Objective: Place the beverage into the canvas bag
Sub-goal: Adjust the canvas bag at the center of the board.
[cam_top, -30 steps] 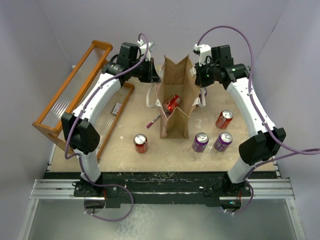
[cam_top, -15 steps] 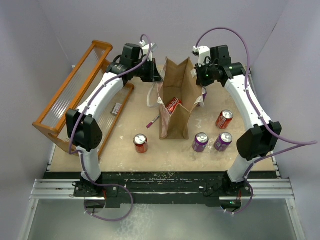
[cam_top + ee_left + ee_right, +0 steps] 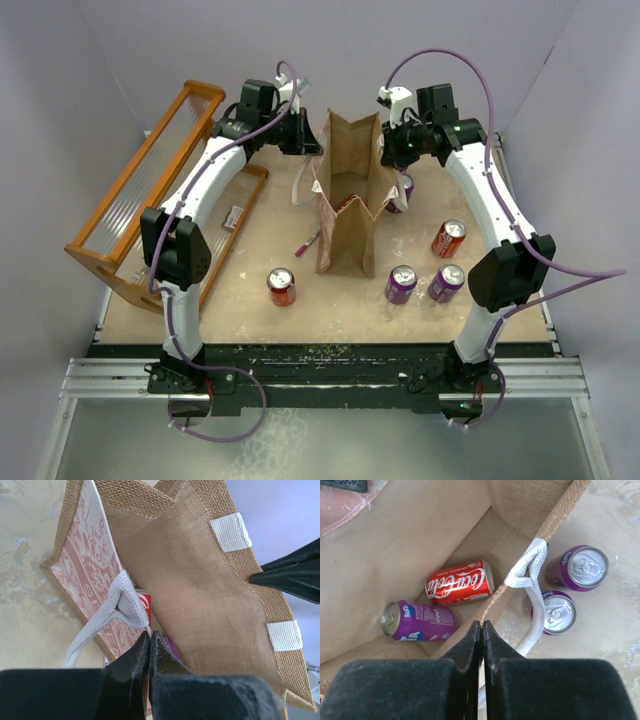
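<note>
The tan canvas bag [image 3: 350, 205] stands in the middle of the table with its mouth open. My left gripper [image 3: 308, 150] is shut on its left rim [image 3: 131, 611] beside a white handle [image 3: 120, 600]. My right gripper [image 3: 392, 150] is shut on its right rim [image 3: 492, 605] by the other white handle [image 3: 526, 570]. A red cola can [image 3: 460, 582] and a purple Fanta can [image 3: 417, 621] lie inside on the bag's floor. A red can [image 3: 281, 286], two purple cans [image 3: 401, 283] [image 3: 446, 282] and another red can [image 3: 449, 238] stand on the table.
An orange slatted rack [image 3: 140, 190] lies along the table's left side. A small card [image 3: 233, 216] and a thin pen-like item [image 3: 306, 243] lie left of the bag. Purple walls close in the back and sides.
Both grippers have drawn the bag's rims up and toward the back, and the bag now stands more upright. The red can inside now barely shows from above.
</note>
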You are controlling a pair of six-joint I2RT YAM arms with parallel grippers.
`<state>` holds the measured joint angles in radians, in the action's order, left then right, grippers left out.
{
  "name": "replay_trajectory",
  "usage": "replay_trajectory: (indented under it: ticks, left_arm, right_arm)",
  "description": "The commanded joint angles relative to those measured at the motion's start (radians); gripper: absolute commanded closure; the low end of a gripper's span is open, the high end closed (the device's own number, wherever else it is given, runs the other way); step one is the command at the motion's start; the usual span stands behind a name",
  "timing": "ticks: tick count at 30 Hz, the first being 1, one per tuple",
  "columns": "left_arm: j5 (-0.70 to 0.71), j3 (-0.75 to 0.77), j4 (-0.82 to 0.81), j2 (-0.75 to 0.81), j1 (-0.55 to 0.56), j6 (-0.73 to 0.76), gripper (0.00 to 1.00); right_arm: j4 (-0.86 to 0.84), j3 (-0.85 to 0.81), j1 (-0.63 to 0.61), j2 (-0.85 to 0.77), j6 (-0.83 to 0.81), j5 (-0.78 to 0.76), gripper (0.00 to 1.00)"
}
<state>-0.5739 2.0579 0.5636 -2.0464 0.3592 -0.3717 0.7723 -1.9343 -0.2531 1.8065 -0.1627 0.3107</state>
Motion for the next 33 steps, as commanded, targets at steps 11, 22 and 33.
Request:
replay_trajectory:
  ticks: [11, 22, 33]
  left_arm:
    - [-0.246, -0.154, -0.02, 0.071, 0.0, 0.355, 0.61]
    - [-0.196, -0.145, 0.105, 0.073, 0.021, 0.551, 0.46]
    - [-0.069, -0.094, -0.146, 0.142, 0.023, 0.458, 0.23]
  right_arm:
    - [-0.061, 0.258, 0.003, -0.083, -0.176, 0.1, 0.49]
    - [-0.03, 0.25, 0.003, -0.109, -0.177, 0.091, 0.37]
    - [-0.237, 0.235, 0.003, -0.164, -0.143, 0.073, 0.19]
